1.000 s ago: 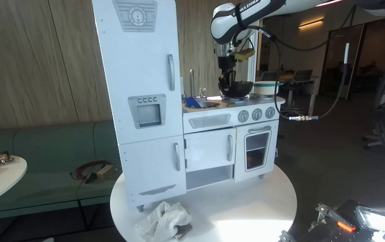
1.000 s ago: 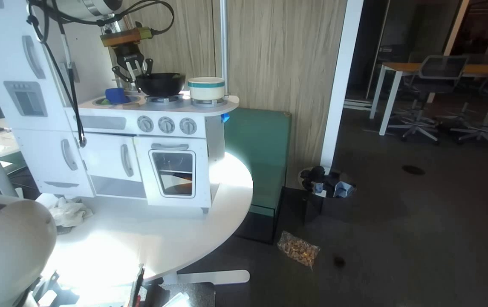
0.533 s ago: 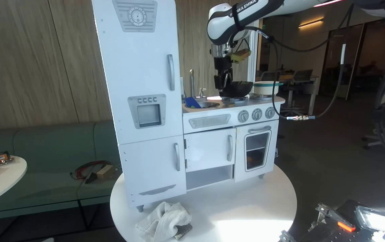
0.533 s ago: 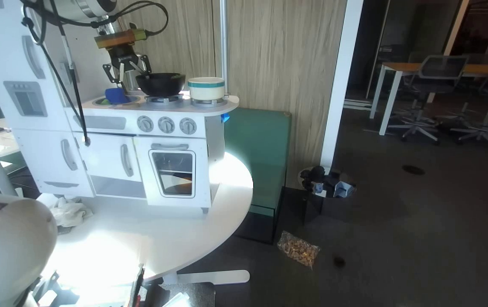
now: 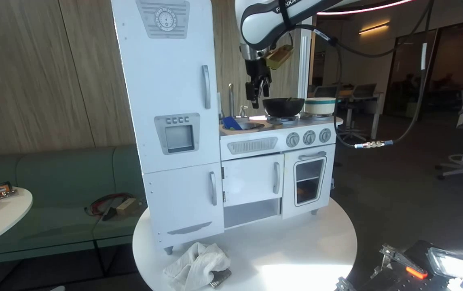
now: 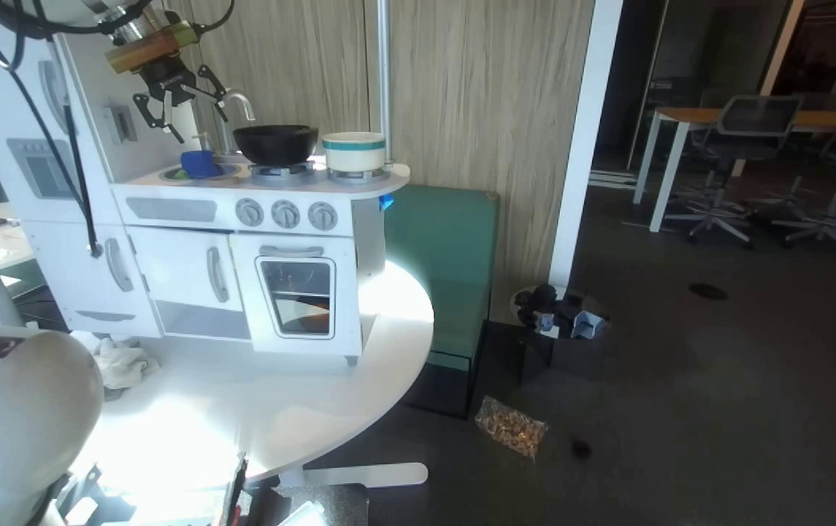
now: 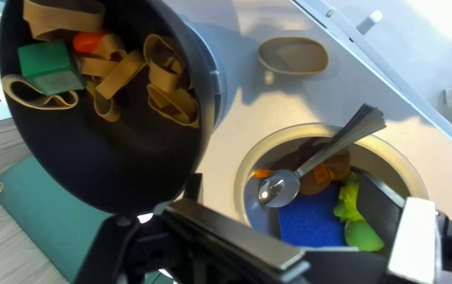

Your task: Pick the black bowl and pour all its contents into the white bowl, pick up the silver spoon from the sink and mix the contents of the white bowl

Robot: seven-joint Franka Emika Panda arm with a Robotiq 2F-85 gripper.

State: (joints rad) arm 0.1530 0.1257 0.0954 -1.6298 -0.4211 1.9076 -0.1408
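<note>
your white robot arm [image 5: 257, 32] reaches over the white toy kitchen [image 5: 251, 178] with its wrist bent, and the black 2-fingered gripper [image 6: 204, 129] hangs at a tilt above the pale-rimmed round sink [image 7: 308, 130]. you have its jaws spread wide. in the wrist view you see the silver metal spoon [image 7: 320, 159] between the fingers, its bowl end inside the sink and its handle across the rim. beside the gripper and apart from it, the wide, round black bowl [image 6: 275, 146] stands upright on a grey burner [image 6: 281, 172]; the round white bowl with a teal band [image 6: 354, 162] is just beside it on a 2nd burner [image 6: 357, 175]. count 1 spoon, 1 sink, 1 black bowl, 1 white bowl and 3 round grey knobs [image 6: 285, 214]. your black bowl holds 1 green block [image 7: 50, 67], 1 orange piece [image 7: 87, 42] and several tan loops [image 7: 122, 75] (too tangled to number).
</note>
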